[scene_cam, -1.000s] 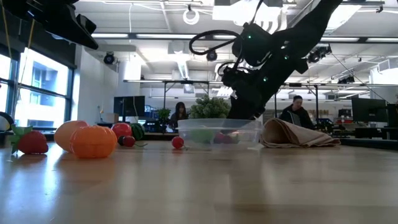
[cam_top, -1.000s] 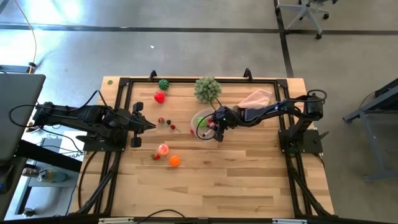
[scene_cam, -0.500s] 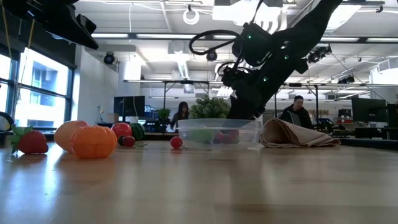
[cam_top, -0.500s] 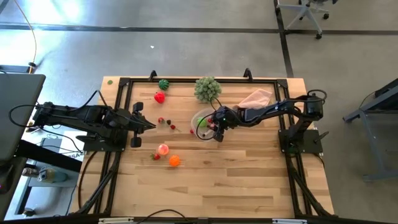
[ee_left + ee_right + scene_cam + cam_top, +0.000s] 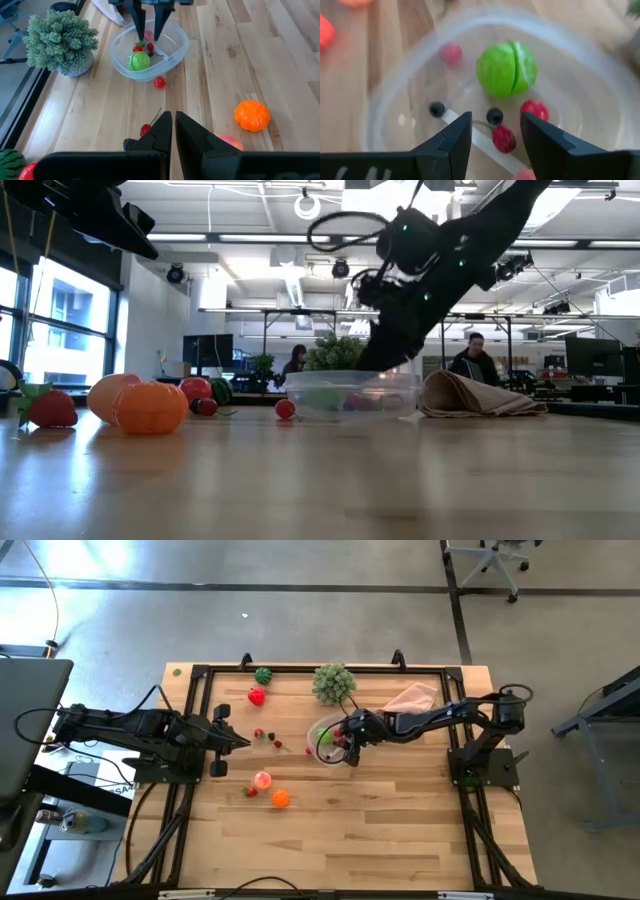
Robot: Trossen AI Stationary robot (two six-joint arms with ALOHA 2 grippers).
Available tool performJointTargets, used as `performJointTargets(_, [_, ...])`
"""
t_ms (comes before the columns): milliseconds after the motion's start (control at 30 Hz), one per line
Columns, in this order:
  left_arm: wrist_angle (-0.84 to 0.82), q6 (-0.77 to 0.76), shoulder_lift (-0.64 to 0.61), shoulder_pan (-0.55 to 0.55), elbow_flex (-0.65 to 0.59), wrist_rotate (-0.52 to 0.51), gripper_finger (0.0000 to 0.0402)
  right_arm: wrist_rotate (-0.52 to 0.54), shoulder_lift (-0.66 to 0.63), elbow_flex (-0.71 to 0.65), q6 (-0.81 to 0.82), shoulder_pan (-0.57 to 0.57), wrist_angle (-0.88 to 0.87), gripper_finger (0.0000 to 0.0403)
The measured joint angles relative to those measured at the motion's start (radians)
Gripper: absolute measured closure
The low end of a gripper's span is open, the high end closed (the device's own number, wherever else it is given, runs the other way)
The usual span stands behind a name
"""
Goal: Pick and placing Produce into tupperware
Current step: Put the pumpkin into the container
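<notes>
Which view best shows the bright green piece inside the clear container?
The right wrist view: the green piece fills the frame's centre, its seam visible, inside the container. The left wrist view shows it smaller but clear. The high view gives only a green speck; the low view, a blur through the wall.

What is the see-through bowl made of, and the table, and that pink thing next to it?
The bowl looks like thin clear plastic: the fruit shows through its wall. The table looks like pale wood planks with visible grain lines. The pink thing seems to be soft cloth, since it lies crumpled in folds.
</notes>
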Motion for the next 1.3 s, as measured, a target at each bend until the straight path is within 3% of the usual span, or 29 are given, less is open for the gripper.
performJointTargets(300, [0.000,0.000,0.000,0.000,0.000,0.000,0.0387,-0.003,-0.268,0.001,-0.014,0.002,-0.087,0.0240])
performJointTargets(700, [0.000,0.000,0.000,0.000,0.000,0.000,0.0387,0.017,-0.649,0.002,0.114,0.085,-0.523,0.0243])
performJointTargets(1033, [0.000,0.000,0.000,0.000,0.000,0.000,0.0387,0.294,-0.845,0.000,0.304,0.322,-0.802,0.0291])
performJointTargets(1300, [0.000,0.000,0.000,0.000,0.000,0.000,0.0387,0.556,-0.858,-0.061,0.279,0.440,-0.783,0.0306])
